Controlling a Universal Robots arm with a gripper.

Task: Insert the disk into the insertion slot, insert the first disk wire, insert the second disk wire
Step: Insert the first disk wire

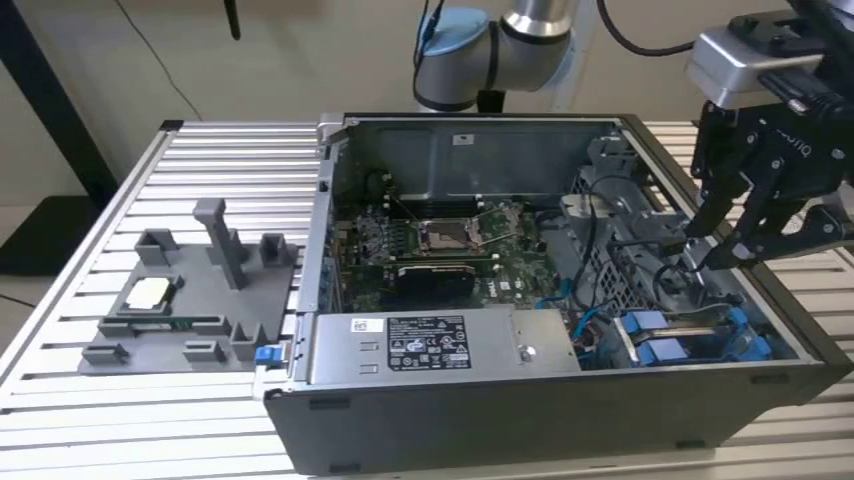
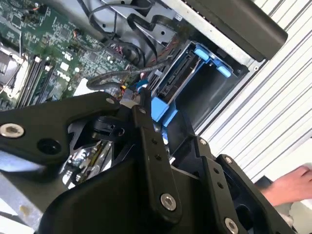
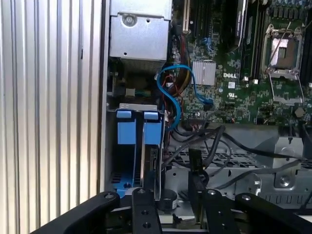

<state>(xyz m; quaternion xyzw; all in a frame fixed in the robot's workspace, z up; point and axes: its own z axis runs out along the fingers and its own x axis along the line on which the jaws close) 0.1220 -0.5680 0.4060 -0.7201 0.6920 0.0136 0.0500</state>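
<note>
Jaws apart: gripper point(image 1: 711, 250) hangs above the computer case point(image 1: 441, 430), just beside the insertion slot point(image 1: 694, 338).
Slot sits in the case's near corner on the exterior view's right, its blue rails point(image 1: 747, 348) lying along the near wall. The second wrist view catches a hand point(image 2: 291, 187) past the table point(image 1: 200, 160) edge.
</note>
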